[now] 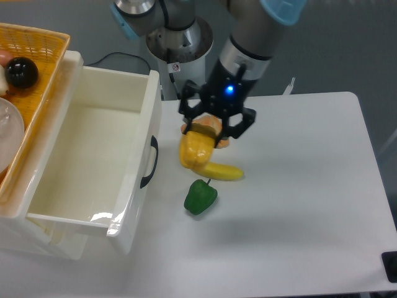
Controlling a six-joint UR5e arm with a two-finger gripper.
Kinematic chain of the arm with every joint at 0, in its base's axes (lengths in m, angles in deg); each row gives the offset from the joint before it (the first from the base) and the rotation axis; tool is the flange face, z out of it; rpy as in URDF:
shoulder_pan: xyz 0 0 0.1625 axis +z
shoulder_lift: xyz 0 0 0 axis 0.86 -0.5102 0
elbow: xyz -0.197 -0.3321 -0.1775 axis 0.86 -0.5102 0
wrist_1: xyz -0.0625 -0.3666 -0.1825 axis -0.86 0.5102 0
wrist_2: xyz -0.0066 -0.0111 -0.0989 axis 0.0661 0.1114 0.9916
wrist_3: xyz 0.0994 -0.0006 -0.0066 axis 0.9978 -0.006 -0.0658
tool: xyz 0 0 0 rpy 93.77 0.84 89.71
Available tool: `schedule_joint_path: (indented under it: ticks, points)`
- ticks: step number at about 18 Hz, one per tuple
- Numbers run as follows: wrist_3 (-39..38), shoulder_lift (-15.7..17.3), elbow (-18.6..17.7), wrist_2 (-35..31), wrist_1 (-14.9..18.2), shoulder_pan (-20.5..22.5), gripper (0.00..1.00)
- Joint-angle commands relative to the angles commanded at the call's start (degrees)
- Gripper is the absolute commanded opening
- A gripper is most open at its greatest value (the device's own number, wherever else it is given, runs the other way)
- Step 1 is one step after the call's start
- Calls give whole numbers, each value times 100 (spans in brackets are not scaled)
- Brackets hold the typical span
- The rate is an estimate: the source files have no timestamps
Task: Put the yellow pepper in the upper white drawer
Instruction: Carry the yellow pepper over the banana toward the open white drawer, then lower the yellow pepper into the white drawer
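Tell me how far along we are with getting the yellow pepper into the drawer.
Done: the gripper has the yellow pepper clamped and lifted off the table, and the drawer is already pulled open. In hand: the pepper hangs above the banana, just right of the drawer's front. Left: carry it over the open drawer and release.

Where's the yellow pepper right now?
The yellow pepper hangs in the gripper above the banana, just right of the open white drawer, not yet over it.
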Motion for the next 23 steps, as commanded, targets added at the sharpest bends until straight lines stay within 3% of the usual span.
schedule_joint_path:
  ticks: [6,18,23]
  points:
    - [-193,150,-132,247,-26,-438,25]
    - [-501,-113,-194,221,-219,-1292,25]
    - [-528,-105,-519,203,-650,-1450,26]
